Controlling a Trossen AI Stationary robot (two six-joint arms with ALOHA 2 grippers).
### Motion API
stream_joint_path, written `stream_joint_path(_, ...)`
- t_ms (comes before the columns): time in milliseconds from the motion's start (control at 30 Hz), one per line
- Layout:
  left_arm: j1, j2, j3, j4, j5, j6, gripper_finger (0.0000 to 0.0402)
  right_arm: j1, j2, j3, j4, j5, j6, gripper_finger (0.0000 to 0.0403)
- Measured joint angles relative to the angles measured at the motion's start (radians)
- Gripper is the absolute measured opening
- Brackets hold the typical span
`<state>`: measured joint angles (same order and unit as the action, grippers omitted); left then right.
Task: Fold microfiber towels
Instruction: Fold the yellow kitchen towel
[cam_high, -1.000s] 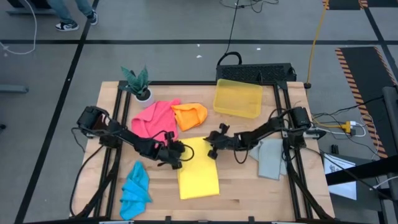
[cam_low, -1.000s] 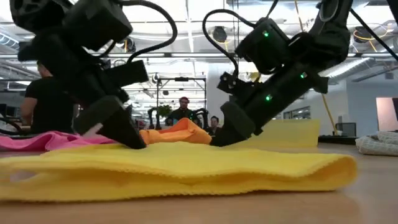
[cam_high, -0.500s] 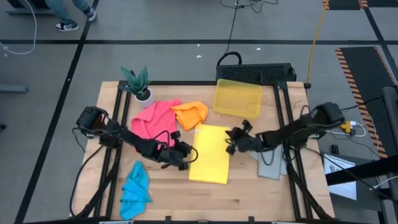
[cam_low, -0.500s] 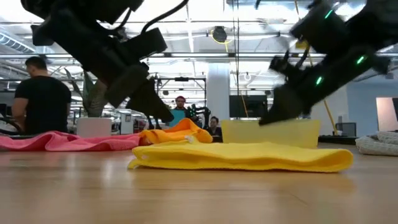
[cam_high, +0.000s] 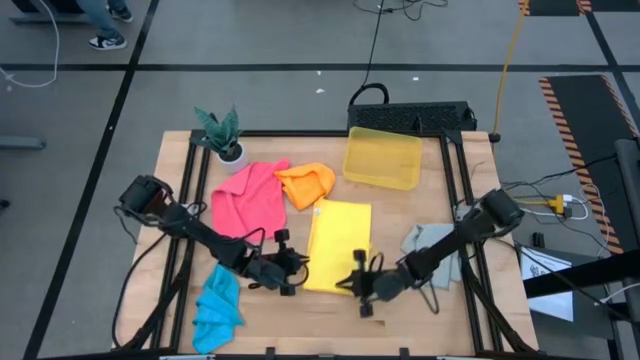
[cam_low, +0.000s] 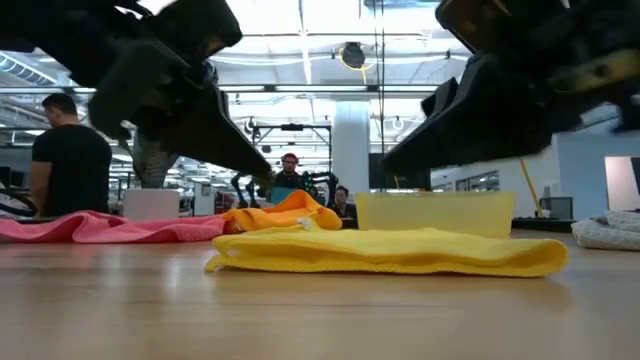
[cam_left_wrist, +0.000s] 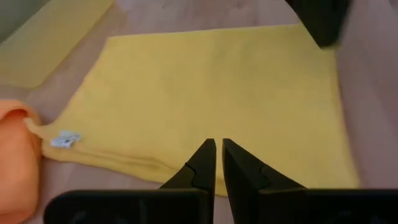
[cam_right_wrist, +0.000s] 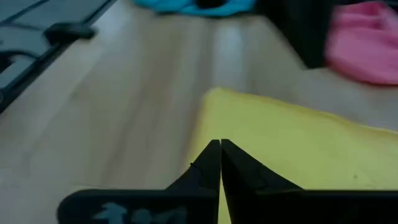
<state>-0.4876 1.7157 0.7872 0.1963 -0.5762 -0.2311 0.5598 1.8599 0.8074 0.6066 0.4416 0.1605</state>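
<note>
The folded yellow towel (cam_high: 337, 246) lies mid-table, just in front of the translucent yellow bin (cam_high: 382, 157), farther from the front edge than a second ago. Both grippers have drawn back to its near end: the left gripper (cam_high: 291, 277) at one corner, the right gripper (cam_high: 360, 287) at the other, each with fingers together and empty. The orange towel (cam_high: 306, 185) touches its far corner, beside the pink towel (cam_high: 248, 196). The blue towel (cam_high: 217, 298) and grey towel (cam_high: 436, 250) flank it. Its long axis runs front to back.
</note>
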Motion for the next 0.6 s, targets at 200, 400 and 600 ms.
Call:
stream_joint_path(200,-0.038,0.0,0.0,0.016,0.0,-0.007,0.0033,0.02,0.082,0.125,-0.113,-0.002,-0.06,0.0062)
stream_joint_path(400,-0.047,0.0,0.0,0.025,-0.001,-0.003,0.0033,0.001,0.086,0.133,-0.19,-0.068,-0.042,0.0118)
stream_joint_path(600,-0.047,0.0,0.0,0.025,-0.001,-0.002,0.0033,-0.024,0.12,0.13,-0.186,-0.106,-0.049,0.0117)
